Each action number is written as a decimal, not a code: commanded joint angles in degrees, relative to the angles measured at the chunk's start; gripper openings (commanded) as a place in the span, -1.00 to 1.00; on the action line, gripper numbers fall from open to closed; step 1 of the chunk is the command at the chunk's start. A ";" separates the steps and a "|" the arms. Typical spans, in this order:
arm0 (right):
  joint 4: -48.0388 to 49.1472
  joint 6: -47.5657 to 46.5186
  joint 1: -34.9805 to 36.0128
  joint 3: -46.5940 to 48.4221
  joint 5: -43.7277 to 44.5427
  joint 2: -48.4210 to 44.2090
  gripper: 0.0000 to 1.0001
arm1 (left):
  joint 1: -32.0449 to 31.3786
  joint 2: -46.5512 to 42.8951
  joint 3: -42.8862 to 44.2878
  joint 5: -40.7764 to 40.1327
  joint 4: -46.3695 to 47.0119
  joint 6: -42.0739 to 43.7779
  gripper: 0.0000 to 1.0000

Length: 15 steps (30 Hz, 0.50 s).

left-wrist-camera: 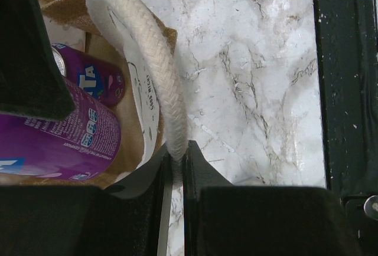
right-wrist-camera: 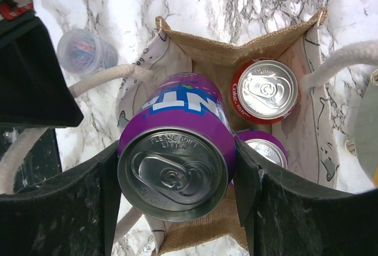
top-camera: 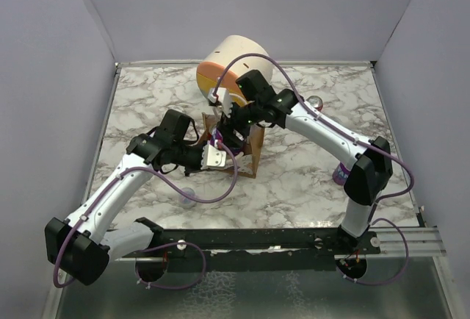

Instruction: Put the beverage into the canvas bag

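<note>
The tan canvas bag (top-camera: 250,159) stands open mid-table. My left gripper (top-camera: 216,157) is shut on its white rope handle (left-wrist-camera: 142,49), pinched between the jaws (left-wrist-camera: 176,157). My right gripper (right-wrist-camera: 177,173) is shut on a purple beverage can (right-wrist-camera: 183,144), held upright over the bag's open mouth (right-wrist-camera: 236,49), its lower part inside the rim. The same can shows in the left wrist view (left-wrist-camera: 59,138). A red cola can (right-wrist-camera: 264,91) and another purple can (right-wrist-camera: 267,148) stand inside the bag.
A large cream cylinder with an orange face (top-camera: 231,65) stands just behind the bag. A small clear cup (top-camera: 189,194) sits left of the bag, also in the right wrist view (right-wrist-camera: 85,52). A purple can (top-camera: 340,173) and a small round object (top-camera: 316,102) are at the right.
</note>
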 commanded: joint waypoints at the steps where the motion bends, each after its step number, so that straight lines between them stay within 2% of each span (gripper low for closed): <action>1: 1.73 0.03 1.50 2.69 3.80 1.09 -0.66 | -0.23 -0.95 -0.44 2.93 -1.84 1.63 -1.00; 15: 1.51 -0.60 4.03 1.63 7.78 5.07 -0.67 | -0.14 -1.19 -1.36 2.75 -1.88 2.67 -1.00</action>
